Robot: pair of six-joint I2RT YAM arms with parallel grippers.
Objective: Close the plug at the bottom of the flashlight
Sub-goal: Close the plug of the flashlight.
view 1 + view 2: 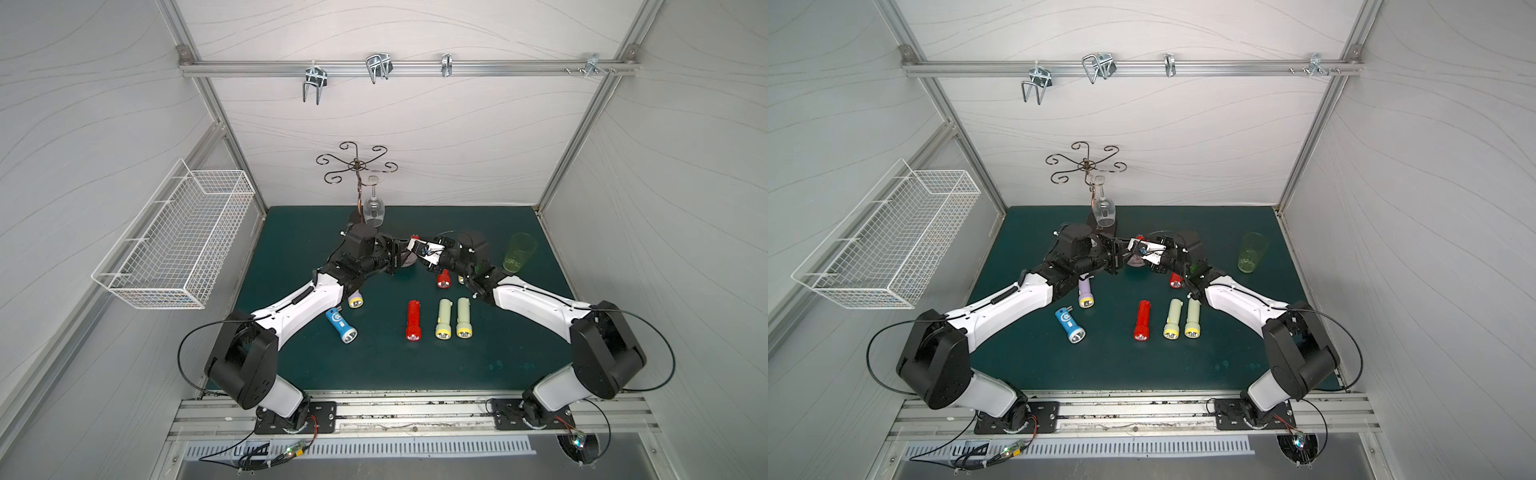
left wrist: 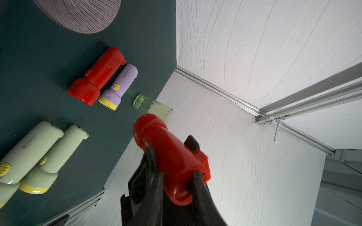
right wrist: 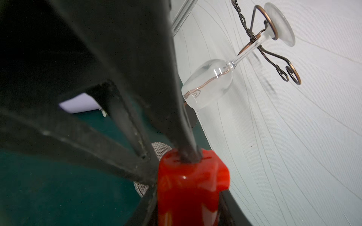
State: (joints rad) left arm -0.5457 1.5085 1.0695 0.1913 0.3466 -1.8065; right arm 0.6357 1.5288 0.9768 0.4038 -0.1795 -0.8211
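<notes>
A red flashlight (image 2: 168, 152) hangs in the air above the back middle of the table, held by both grippers. My right gripper (image 3: 188, 211) is shut on its body, one jaw on each side. My left gripper (image 2: 173, 162) is shut on its bottom end (image 3: 186, 166). One finger (image 2: 150, 162) lies along the side and the other finger (image 2: 197, 182) presses on the end face. A red tab (image 2: 203, 164) juts out beside that end. The fingertips hide the plug. In both top views the left gripper (image 1: 397, 253) and the right gripper (image 1: 422, 253) meet and cover the flashlight.
A striped plate (image 2: 82, 13) lies under the grippers. Several other flashlights lie on the green mat (image 1: 374, 365): red (image 1: 413, 321), two pale green (image 1: 443, 319), blue (image 1: 340, 326), purple (image 1: 355, 300). A green cup (image 1: 519, 252) stands at the right. A wine glass (image 1: 374, 208) hangs on a rack behind. A wire basket (image 1: 178, 241) is on the left wall.
</notes>
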